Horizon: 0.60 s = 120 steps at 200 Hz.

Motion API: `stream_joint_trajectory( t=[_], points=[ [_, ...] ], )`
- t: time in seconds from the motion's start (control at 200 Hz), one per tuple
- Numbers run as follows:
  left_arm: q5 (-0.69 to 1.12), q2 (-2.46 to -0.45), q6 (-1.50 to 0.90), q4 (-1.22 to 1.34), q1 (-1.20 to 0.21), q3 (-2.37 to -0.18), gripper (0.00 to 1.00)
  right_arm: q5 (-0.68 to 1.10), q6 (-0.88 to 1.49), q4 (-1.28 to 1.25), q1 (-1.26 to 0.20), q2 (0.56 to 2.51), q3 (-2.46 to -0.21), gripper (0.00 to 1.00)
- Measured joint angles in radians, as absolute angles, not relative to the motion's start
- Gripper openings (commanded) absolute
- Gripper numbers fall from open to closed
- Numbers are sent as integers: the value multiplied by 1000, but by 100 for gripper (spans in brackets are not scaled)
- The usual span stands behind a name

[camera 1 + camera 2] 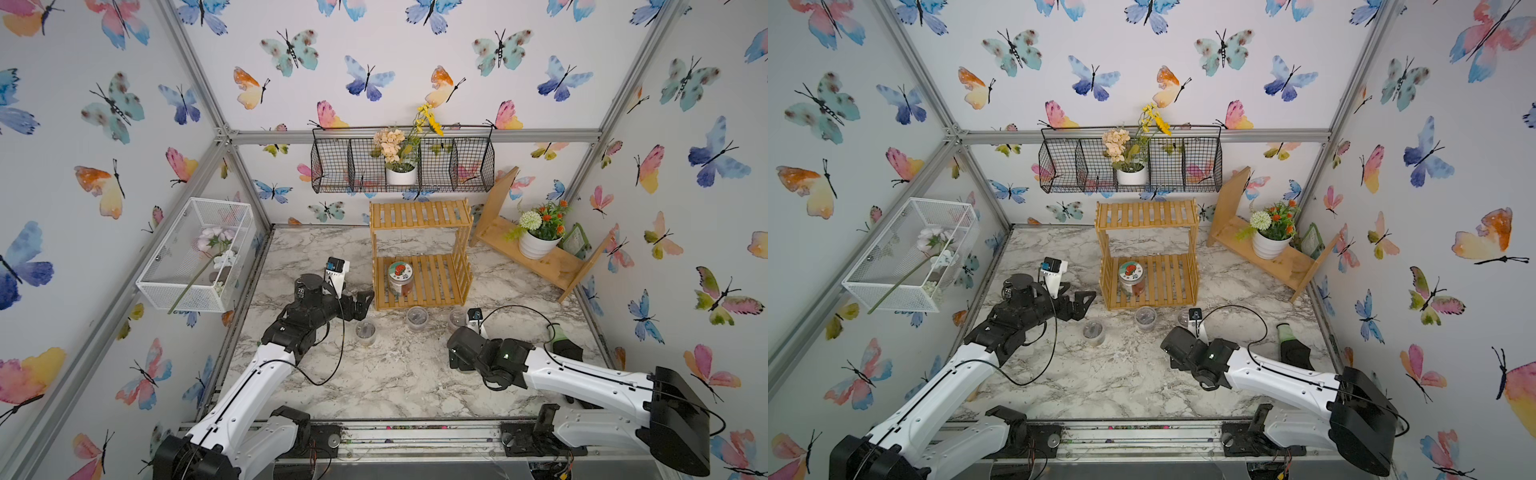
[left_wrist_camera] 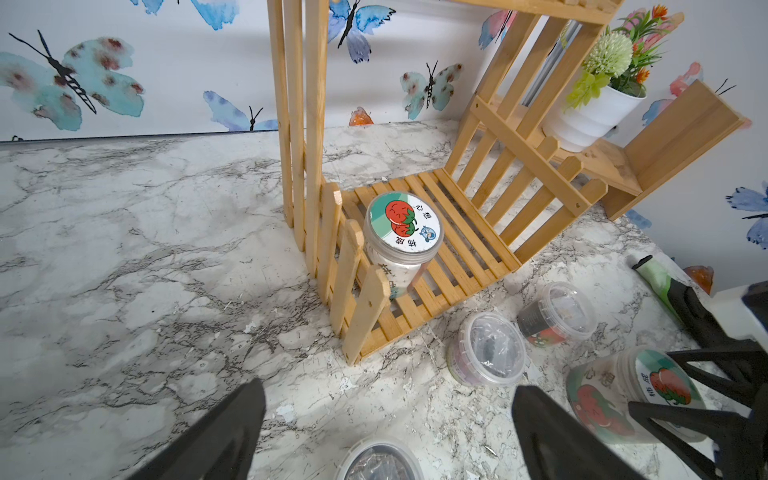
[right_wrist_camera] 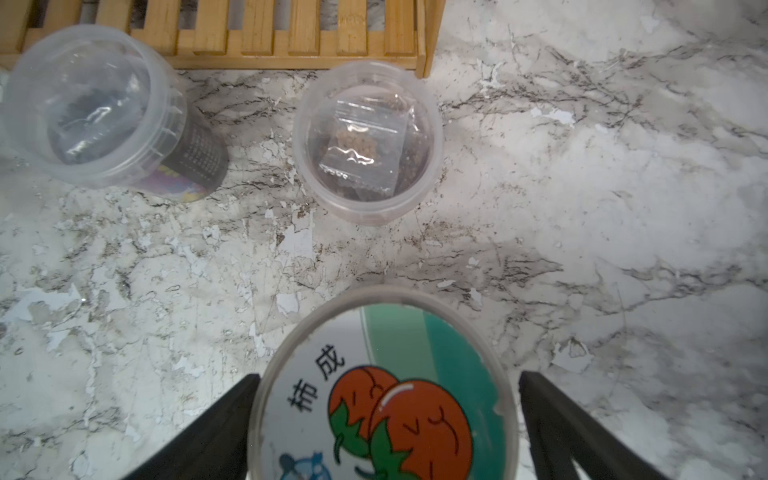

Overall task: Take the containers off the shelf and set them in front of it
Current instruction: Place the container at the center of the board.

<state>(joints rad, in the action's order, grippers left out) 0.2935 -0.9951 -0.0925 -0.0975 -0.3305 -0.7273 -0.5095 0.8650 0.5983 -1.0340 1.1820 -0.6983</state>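
One jar [image 3: 386, 411], inside right pincer [image 3: 388, 376], unclamped

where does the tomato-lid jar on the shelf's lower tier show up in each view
Top view: tomato-lid jar near picture centre, at the lower tier's left end.
Top view: same spot, slightly left of centre.
Left wrist: centre, on the lower slats.
Right wrist: not in it; the second jar between the right pincer fingers is another one.
Shared landmark: bamboo shelf.
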Motion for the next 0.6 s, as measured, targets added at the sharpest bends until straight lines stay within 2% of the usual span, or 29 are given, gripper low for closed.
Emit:
stream_joint_trajectory(
  t=[0.21,0.39,0.601],
  points=[
    [239,-997,-93,-164,-431,-812,99,-516,847,640,-1034,1138,-774,98],
    [139,-1109,-122,-224,-569,-969,99,-517,790,658,-1023,1140,-866,98],
    [47,-1286,-189,-290,-647,-1126,99,-452,700,649,-892,1128,-905,98]
  ],
)
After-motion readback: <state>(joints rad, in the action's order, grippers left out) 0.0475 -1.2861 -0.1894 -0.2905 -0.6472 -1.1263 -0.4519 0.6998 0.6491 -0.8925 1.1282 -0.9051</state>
